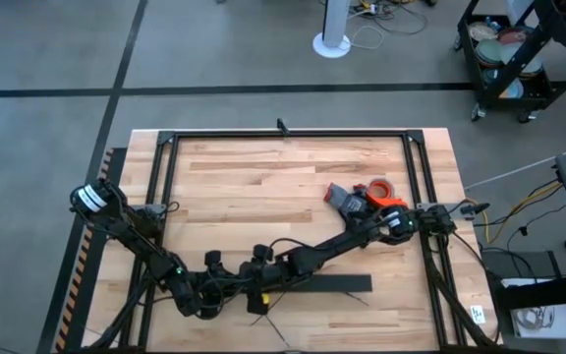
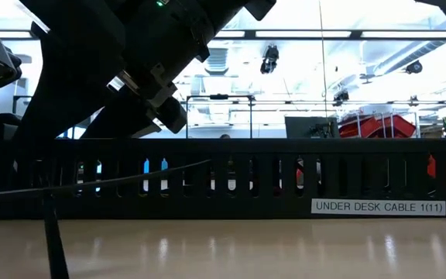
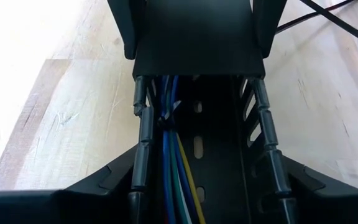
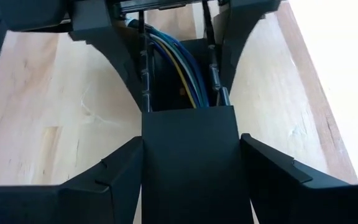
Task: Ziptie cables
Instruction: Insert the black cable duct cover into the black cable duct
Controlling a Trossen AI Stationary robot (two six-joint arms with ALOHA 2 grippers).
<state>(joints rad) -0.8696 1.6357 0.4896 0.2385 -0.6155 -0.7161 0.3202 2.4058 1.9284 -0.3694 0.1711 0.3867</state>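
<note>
Where claws meet, duct [image 1: 337, 283] around cables [image 3: 178, 162]

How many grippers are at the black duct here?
2. The left gripper and the right gripper face each other over the duct's left end, where the cables lie inside it.

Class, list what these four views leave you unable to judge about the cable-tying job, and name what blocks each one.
1. High view: both pincers are lost among dark arm links over the duct.
2. Low view: the duct's wall hides everything inside.
3. Left wrist view: the cables show a dark knot, too small to identify.
4. Right wrist view: the duct's cover hides the cables nearer the camera.
</note>
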